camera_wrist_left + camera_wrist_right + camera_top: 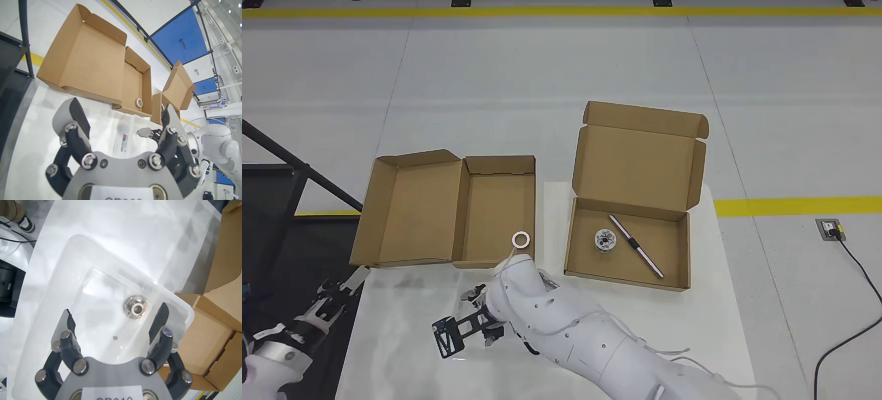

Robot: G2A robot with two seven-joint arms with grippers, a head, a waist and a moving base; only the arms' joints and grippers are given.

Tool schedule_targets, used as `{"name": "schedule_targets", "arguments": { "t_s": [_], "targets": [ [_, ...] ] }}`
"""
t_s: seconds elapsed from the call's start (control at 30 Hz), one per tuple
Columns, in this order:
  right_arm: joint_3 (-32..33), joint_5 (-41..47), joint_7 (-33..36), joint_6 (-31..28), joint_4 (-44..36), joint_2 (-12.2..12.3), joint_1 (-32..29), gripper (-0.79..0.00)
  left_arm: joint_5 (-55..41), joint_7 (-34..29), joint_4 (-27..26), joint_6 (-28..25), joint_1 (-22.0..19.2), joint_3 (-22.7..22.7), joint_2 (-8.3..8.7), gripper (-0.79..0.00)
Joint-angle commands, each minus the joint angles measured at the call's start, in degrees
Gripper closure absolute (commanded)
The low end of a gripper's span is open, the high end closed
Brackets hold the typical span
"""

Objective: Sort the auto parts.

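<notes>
A metal flange (135, 309) with a centre hub lies in a clear plastic bin (132, 271) on the white table. My right gripper (115, 309) hangs open just above it, the flange slightly toward one finger; from above, this gripper (455, 336) sits left of centre. A silver ring (520, 239) lies in the near right corner of the left cardboard box (497, 205), and the ring (139, 102) shows there too. The right box (627, 240) holds a thin rod (635, 245) and a small toothed part (604, 239). My left gripper (121, 106) is open, holding nothing, at the table's left edge (337, 293).
Both boxes have raised lids: the left box's flap (407, 208) lies out to the left, the right box's lid (642, 160) stands at the back. A black rack (272, 200) stands off the table's left side. Bare table surface (392, 330) surrounds the bin.
</notes>
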Motion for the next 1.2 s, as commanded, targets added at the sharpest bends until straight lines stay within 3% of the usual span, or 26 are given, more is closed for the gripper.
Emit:
{"name": "schedule_targets", "arguments": {
  "t_s": [0.0, 0.23, 0.5, 0.9, 1.17],
  "targets": [
    [0.03, 1.11, 1.9, 0.67, 0.73, -0.65, -0.2, -0.776, -0.19, 0.09, -0.04, -0.02, 0.16, -0.01, 0.01, -0.785],
    [0.24, 5.67, 7.57, 4.79, 6.22, -3.62, -0.01, -0.683, -0.42, 0.22, -0.33, -0.16, 0.88, 0.12, 0.05, -0.785],
    [-0.52, 9.24, 7.93, 10.21, 9.46, -4.31, 0.64, -0.653, -0.42, 0.31, -0.49, 0.25, 0.75, 0.76, 0.14, -0.785],
    [-1.75, 13.88, 4.8, 19.95, 12.75, -4.38, 0.66, -0.68, -0.53, 0.74, -0.39, 0.45, 0.86, 1.73, 0.21, -0.785],
    [-2.48, 16.71, 0.96, 22.78, 14.27, -4.26, 0.42, -0.72, -0.57, 1.01, -0.44, 0.4, 1.13, 1.95, 0.26, -0.785]
  ]
}}
